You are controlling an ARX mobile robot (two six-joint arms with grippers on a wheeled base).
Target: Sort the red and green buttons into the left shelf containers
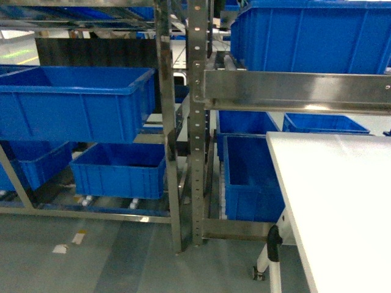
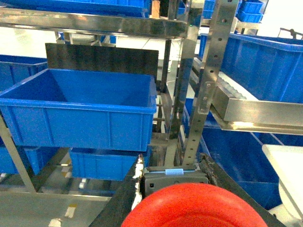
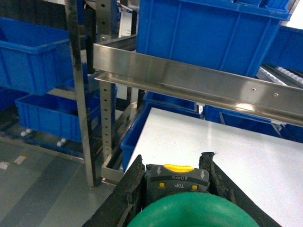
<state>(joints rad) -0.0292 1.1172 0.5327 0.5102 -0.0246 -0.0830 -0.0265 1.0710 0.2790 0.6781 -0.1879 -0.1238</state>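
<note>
Neither button is binned yet. The left gripper [image 2: 177, 187] grasps the red button [image 2: 194, 208] at six o'clock in its wrist view, the blue bin [image 2: 80, 111] at ten o'clock. The right gripper [image 3: 175, 182] grasps the green button [image 3: 191, 210] over the white surface [image 3: 227, 151]. Both drops remain.

The left gripper [image 2: 173, 182] jaws clamp the red button [image 2: 191, 206] at the frame's bottom. Beyond it, left of a perforated steel upright [image 2: 208, 80], a large blue bin [image 2: 80, 111] sits open on the shelf.
</note>
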